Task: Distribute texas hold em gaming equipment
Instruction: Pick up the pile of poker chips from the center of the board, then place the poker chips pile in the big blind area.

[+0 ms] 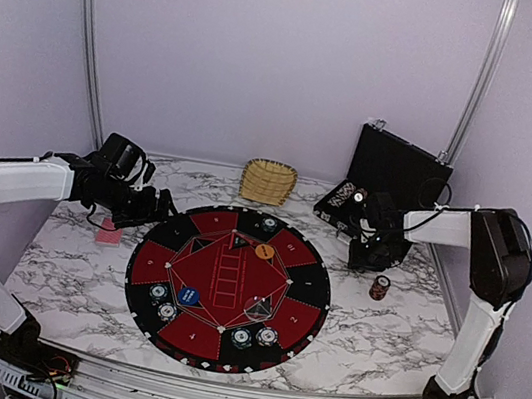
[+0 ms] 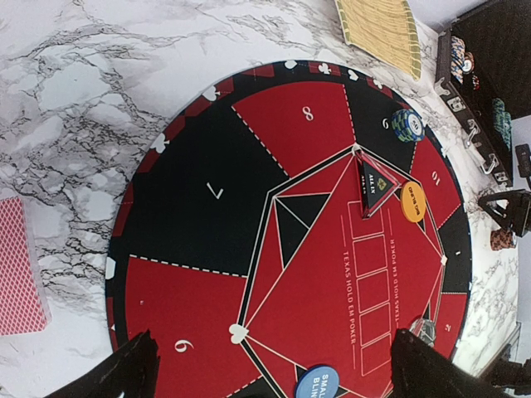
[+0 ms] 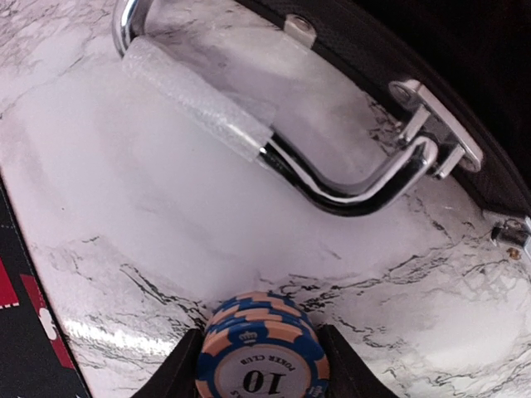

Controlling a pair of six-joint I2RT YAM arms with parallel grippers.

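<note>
Surface: white marble table (image 1: 377, 329), lilac walls behind.
Hard to see: from above, the right claw (image 3: 261, 380) covers its own tips. In its wrist view the bottom edge cuts off the fingers and the lower part of the stack.
Right claw: half closed, fingers against both sides of a blue-and-orange chip stack (image 3: 261, 344) marked 10, gripping it.
Nearby: case handle (image 3: 332, 186) at 12 o'clock; from above, dark red chip stack (image 1: 380, 287) at 5 o'clock.
Left claw (image 2: 274, 373): spread wide, holding nothing, above the numbered mat (image 2: 191, 207).
Around it: blue button disc (image 2: 319, 383) between the tips; red-backed card (image 2: 18, 265) at 10 o'clock, off the mat.
</note>
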